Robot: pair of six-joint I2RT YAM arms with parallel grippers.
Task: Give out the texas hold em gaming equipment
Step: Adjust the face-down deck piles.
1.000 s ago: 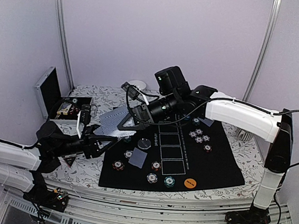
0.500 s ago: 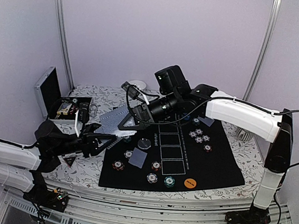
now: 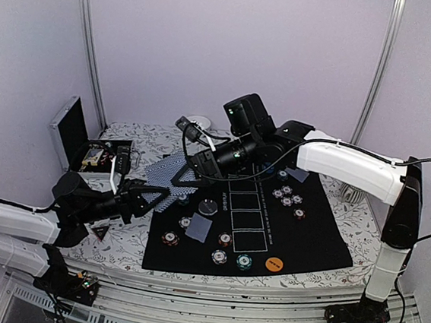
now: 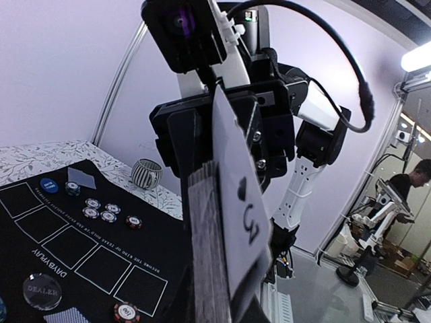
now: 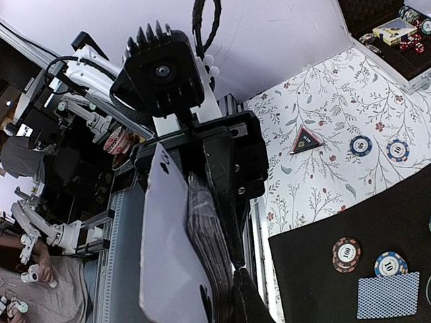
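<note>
Deck of cards [image 3: 158,174]: held in the air over the bench's [image 3: 126,254] left half, clamped in the right claw [image 3: 180,176], left claw [image 3: 163,195] closed, seemingly on the front card [image 4: 244,202] (a black three), poker chips [image 3: 287,196] lying on the black mat [image 3: 311,243].

From above, the deck of cards [image 3: 164,176] covers the far-left corner of the black mat [image 3: 308,231]. Markings on most of the poker chips [image 3: 222,257] on the mat are too small to read. In both wrist views the deck and its front card [image 4: 239,202] run off the bottom edge. Left of the mat, the contents of the open case [image 3: 68,126] can be told apart.
</note>
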